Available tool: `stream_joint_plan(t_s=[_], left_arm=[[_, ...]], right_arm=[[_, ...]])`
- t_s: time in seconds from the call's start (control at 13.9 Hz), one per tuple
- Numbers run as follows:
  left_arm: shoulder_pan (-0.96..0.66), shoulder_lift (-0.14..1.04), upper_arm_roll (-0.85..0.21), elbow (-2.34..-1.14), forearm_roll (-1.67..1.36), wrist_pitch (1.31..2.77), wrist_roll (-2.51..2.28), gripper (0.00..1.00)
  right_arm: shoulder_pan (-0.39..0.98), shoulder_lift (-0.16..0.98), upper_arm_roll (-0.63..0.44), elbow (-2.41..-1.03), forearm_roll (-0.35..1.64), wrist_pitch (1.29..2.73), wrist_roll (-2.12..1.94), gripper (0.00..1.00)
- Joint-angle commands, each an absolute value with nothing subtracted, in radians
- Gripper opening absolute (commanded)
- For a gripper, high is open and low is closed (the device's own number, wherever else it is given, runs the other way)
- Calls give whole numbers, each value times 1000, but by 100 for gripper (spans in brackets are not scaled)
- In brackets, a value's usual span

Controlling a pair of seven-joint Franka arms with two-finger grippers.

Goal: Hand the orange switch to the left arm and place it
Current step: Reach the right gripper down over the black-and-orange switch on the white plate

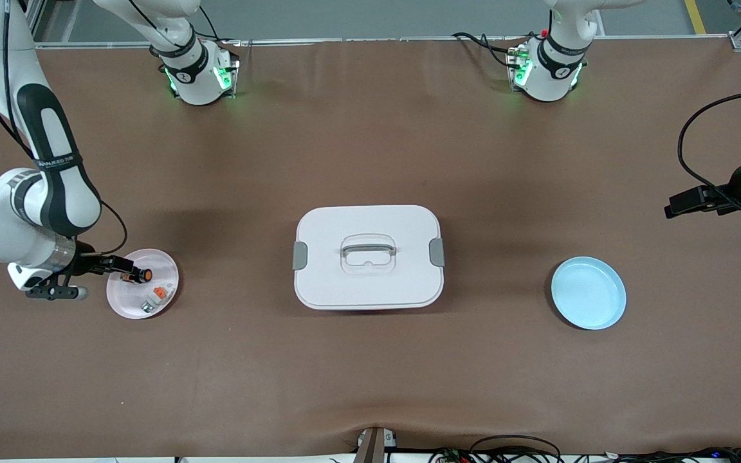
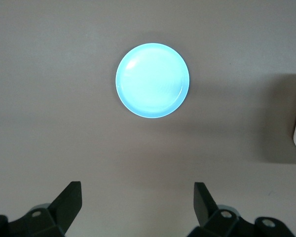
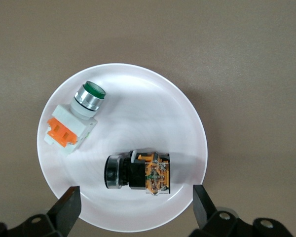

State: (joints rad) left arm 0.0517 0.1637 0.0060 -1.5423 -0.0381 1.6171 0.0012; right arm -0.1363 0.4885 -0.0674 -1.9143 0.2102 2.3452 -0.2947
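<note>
The right claw, spread wide, hung over the small black orange-ended switch on the white round plate; closing carelessly risked nudging the neighbouring white-and-grey green-capped part. The left claw, also wide, waited near the pale blue plate.

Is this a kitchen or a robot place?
Probably a robot lab, not a kitchen. Four white robot arms are bolted to a brown-covered table, cables trail along its edge, and the plates hold electrical parts like the orange switch, not food.

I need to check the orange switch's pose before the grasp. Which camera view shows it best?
The right wrist view: the orange switch shows clearly in it, lying on its side on the pink plate. The front view shows it tiny; the left wrist view misses it.
</note>
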Motion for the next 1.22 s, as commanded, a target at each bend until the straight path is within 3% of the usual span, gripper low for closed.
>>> stream_joint_plan(t_s=[0.0, 1.15], left_arm=[[55, 164, 5, -1542, -55, 1626, -11, 100], [54, 164, 5, -1542, -55, 1626, -14, 100]], right_arm=[[-132, 500, -61, -1957, 222, 2428, -308, 100], [-123, 554, -54, -1974, 250, 2508, -305, 100]])
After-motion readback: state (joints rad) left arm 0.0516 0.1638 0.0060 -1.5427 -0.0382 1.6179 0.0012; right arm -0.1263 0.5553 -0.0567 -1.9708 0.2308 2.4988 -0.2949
